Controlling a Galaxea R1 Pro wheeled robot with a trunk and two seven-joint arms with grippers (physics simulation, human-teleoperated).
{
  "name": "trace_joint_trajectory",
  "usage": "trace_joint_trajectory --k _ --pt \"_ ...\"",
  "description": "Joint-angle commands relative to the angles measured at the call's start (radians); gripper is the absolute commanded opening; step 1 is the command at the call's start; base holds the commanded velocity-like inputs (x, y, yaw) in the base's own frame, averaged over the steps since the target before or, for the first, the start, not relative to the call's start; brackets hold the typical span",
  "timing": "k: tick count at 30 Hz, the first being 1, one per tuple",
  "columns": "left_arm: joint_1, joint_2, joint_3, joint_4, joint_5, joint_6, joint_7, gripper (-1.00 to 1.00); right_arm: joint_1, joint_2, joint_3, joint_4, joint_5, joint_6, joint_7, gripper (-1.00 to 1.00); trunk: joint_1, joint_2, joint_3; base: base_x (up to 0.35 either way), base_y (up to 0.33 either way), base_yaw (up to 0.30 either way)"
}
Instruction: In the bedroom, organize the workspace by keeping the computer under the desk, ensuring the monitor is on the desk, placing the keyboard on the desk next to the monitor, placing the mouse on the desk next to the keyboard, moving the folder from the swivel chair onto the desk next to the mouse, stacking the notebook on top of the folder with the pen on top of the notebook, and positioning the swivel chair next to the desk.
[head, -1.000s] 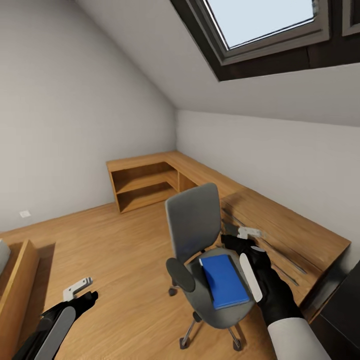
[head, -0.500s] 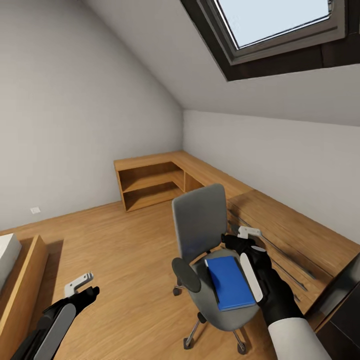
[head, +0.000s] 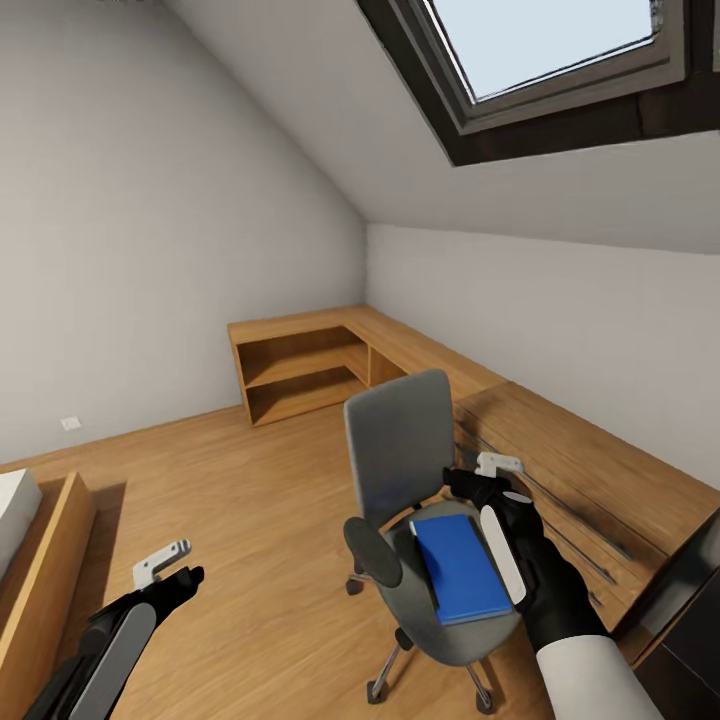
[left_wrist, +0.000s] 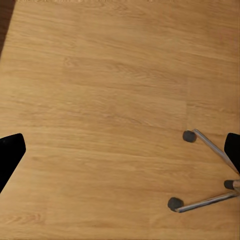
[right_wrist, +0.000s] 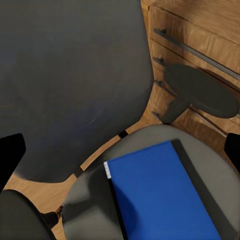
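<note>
The swivel chair (head: 400, 450), grey with black armrests, stands on the wood floor in the head view, its back toward the far wall. The blue folder (head: 460, 568) lies flat on its seat. My right gripper (head: 478, 482) hovers open just above the seat's right side, over the folder (right_wrist: 160, 195), with the chair back (right_wrist: 70, 75) ahead of it. My left gripper (head: 172, 570) hangs open over bare floor to the chair's left, with nothing between its fingers. The chair's chrome base (left_wrist: 210, 200) and castors show in the left wrist view.
A light wooden chest with long bar handles (head: 570, 480) stands to the right of the chair. Low open wooden shelving (head: 300, 365) fills the far corner. A wooden bed frame (head: 40, 560) is at the left. A black furniture edge (head: 690, 610) cuts in at the lower right.
The whole view shifted a second ago, so the camera moved. Both arms keep nearly the same pose; the left gripper has risen slightly. The folder lies as before.
</note>
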Motion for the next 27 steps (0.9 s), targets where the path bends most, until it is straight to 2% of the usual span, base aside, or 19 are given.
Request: trace_joint_trajectory --k 1,19,23,24,25,27 --pt "-0.001 0.0 0.0 -0.002 0.01 0.002 0.008 1.0 -0.001 0.0 0.001 -0.001 -0.01 0.003 -0.009 1.0 0.004 -0.008 -0.003 0.0 0.0 0.0" --pt "0.0 -0.026 -0.001 -0.003 0.002 0.0 0.013 1.0 -0.001 -0.001 -0.001 -0.001 -0.009 0.002 -0.008 1.0 0.073 -0.134 -0.031 0.0 0.0 0.0" --pt "0.0 -0.026 -0.015 -0.032 0.001 -0.001 0.013 1.0 -0.001 -0.001 -0.002 0.0 -0.01 0.001 -0.007 1.0 0.088 -0.162 -0.037 0.0 0.0 0.0" --pt "0.0 -0.026 -0.02 -0.058 0.001 -0.001 0.013 1.0 -0.001 -0.001 -0.002 0.0 -0.01 0.001 -0.007 1.0 0.092 -0.169 -0.039 0.0 0.0 0.0" --pt "0.001 -0.026 -0.026 -0.128 0.002 0.0 0.013 1.0 -0.001 -0.001 -0.003 0.0 -0.01 0.002 -0.007 1.0 0.096 -0.176 -0.04 0.0 0.0 0.0" --pt "0.002 -0.026 -0.027 -0.146 0.002 0.0 0.013 1.0 -0.001 -0.001 -0.005 0.0 -0.011 0.002 -0.007 1.0 0.104 -0.19 -0.043 0.0 0.0 0.0"
